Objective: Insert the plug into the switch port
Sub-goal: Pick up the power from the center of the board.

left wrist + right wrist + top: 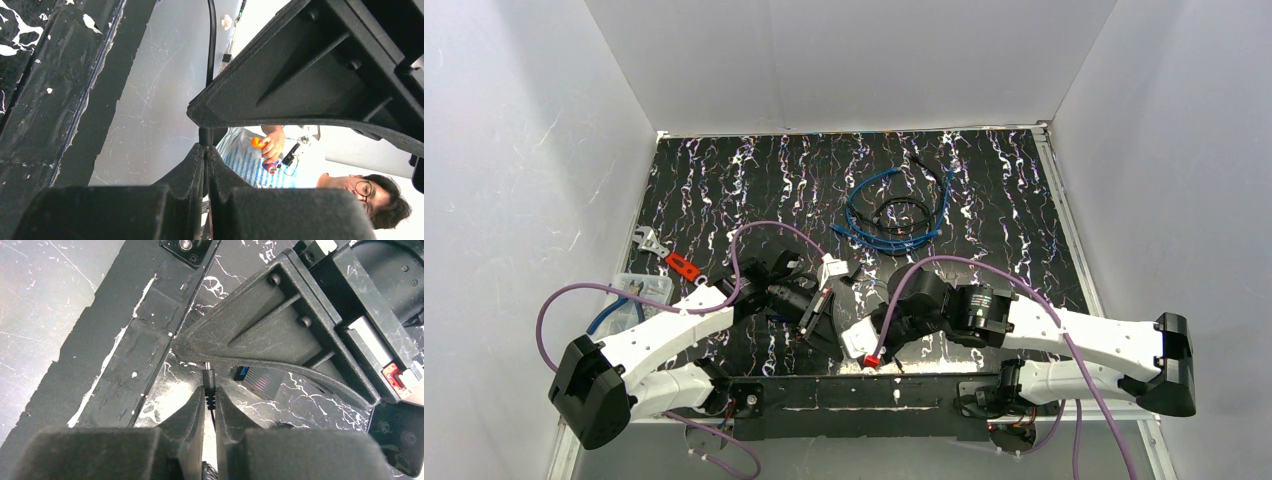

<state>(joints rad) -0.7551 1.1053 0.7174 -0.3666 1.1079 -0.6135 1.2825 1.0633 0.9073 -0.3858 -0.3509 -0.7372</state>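
Right gripper: jaws are clamped on the plug. It is gripped on the moulded body, so the metal tip is left bare ahead of the fingers. That is judged deliberate, since the tip must stay free for entry.

Plug location: held in the air just beyond the base rail, tip pointing away from the wrist.

The small black box with a blue insert, taken to be the switch, lies on the mat just past the rail, beside the plug and a little to one side of its tip. It is partly hidden by the gripper's own structure. The plug is not yet seated, and whether the tip is lined up with the port cannot be told.

Left gripper: jaws are together, pinched on the thin black cable, which runs straight out from between the fingertips. The cable is probably held there to take up slack, so the plug is not dragged sideways during insertion. Whether it is the plug's own lead cannot be confirmed from the wrist view.

In the overhead view both grippers are crowded together just beyond the rail's middle. This fits one hand steadying while the other inserts.

The blue cable coil lies well beyond the rail, apart from both arms, and is not involved.

Next move, as judged: a small sideways correction toward the port, then a straight push. The main risk is the tip catching on the port edge.
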